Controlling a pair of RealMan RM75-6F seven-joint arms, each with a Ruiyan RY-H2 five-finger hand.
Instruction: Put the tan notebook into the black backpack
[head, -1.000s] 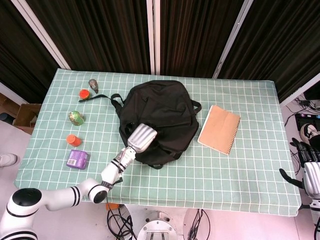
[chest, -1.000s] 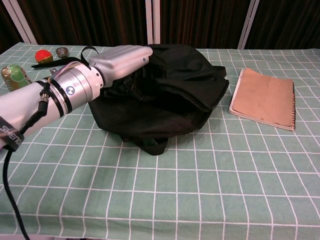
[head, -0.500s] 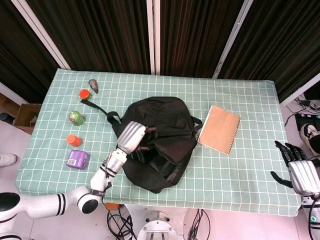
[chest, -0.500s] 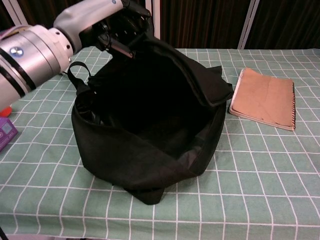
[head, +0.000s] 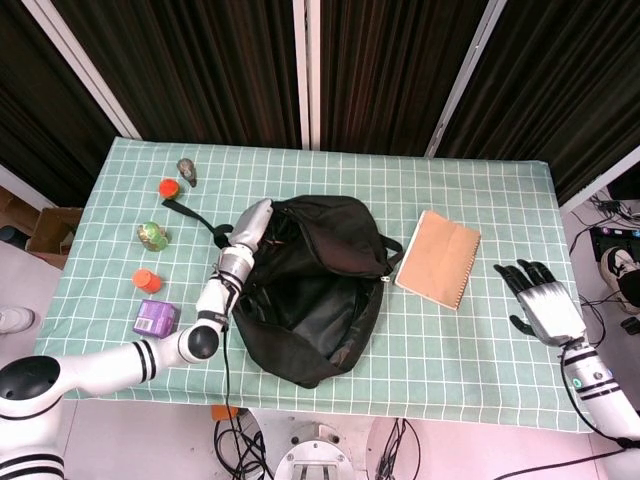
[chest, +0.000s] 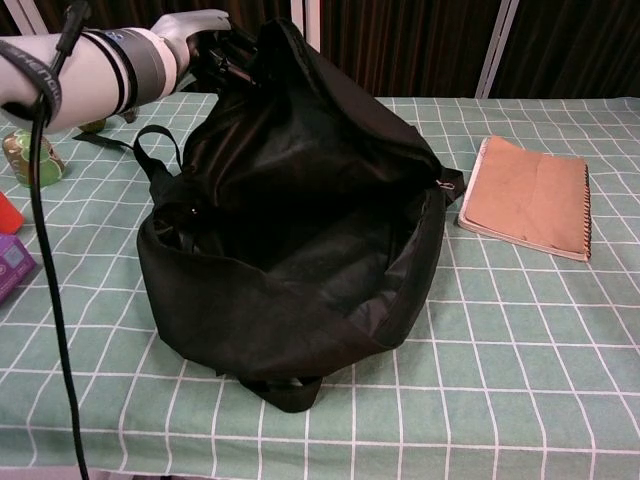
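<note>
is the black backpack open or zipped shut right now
Open. The left hand holds the black backpack up by its top edge, so its mouth gapes and the dark inside shows. The tan notebook lies outside, beside it.

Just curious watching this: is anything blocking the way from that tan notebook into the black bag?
Nothing visible: the notebook lies beside the backpack, with bare tablecloth between; the left robot hand holds the bag's mouth open.

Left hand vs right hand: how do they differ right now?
The left hand grips the top edge of the backpack, holding its mouth open; the right hand holds nothing, fingers spread. The left is at the bag, left of the notebook; the right hovers over the table's right edge, right of the notebook and apart from it. Neither touches the notebook.
</note>
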